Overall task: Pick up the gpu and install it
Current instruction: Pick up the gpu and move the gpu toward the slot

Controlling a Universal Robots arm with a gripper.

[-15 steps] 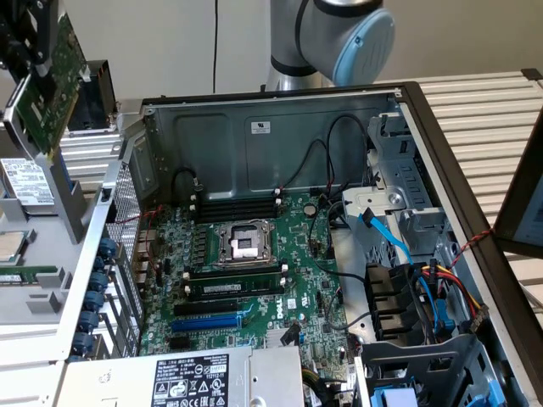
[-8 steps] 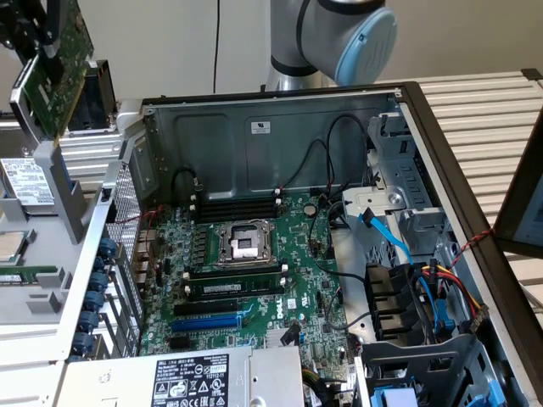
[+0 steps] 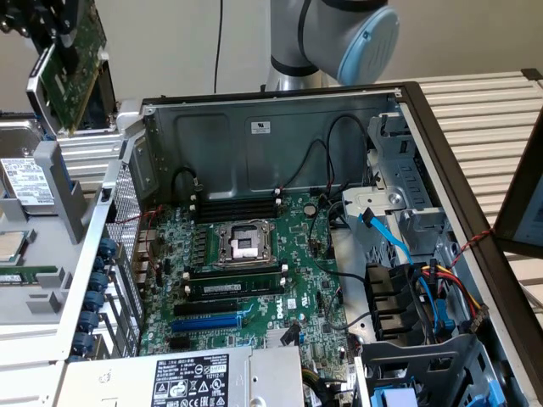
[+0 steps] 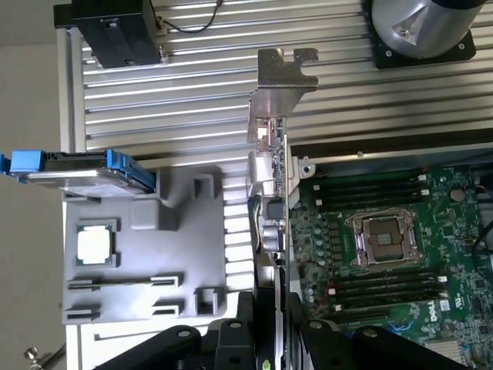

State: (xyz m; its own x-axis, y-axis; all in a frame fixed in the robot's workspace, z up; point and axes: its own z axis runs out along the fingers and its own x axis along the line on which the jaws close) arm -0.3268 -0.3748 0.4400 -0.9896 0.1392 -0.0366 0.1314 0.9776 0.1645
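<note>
The outside camera peers down into the computer case (image 3: 254, 127); the wrist camera shares its motherboard (image 4: 331, 231).

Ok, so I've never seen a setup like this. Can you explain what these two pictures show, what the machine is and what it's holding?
This is a robot arm working on an open computer case. One picture comes from a camera off the arm, looking into the case at the green motherboard. The other comes from a camera on the arm's wrist, looking along its end effector, the part that grasps things. The end effector is shut on the gpu, a small green circuit card. It holds the card in the air outside the case, not yet in a slot. Beside the case sits a grey tray with a hard drive, a processor chip and a memory stick.
</note>
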